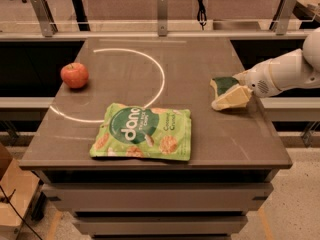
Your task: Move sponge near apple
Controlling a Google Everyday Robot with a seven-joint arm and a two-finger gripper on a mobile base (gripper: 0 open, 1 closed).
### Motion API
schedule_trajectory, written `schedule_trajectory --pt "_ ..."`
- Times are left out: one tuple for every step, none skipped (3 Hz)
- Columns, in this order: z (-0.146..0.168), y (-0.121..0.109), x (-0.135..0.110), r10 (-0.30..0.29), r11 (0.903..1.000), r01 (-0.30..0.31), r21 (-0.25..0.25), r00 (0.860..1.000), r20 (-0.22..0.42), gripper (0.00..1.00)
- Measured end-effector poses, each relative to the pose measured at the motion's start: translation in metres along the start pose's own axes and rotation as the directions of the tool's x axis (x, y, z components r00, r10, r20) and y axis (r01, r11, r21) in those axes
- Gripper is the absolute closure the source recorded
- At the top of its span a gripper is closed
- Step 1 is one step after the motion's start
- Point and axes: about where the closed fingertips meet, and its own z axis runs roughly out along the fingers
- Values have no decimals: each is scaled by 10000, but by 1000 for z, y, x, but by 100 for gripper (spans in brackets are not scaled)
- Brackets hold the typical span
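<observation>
The sponge [223, 83], dark green on top with a pale yellow edge, lies on the table near its right edge. My gripper [226, 91] reaches in from the right on a white arm and sits low at the sponge. It is open, with one cream finger [232, 98] in front of the sponge and the other mostly hidden behind it. The red apple [74, 75] stands far off at the table's left side.
A large green snack bag [143, 132] lies flat at the front middle of the brown table [200, 144], between sponge and apple. A white arc [161, 79] is drawn on the tabletop. A rail with metal posts [162, 8] runs along the back.
</observation>
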Motion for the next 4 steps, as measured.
schedule_trajectory --pt "-5 0 -8 -6 9999 6 155 10000 13 52" --pt "-16 7 -44 -528 9982 520 303 9982 271 75" --pt "-32 24 -100 -1741 9839 1702 541 9816 781 100" --pt "-32 24 -100 -1743 9839 1704 537 9816 782 100"
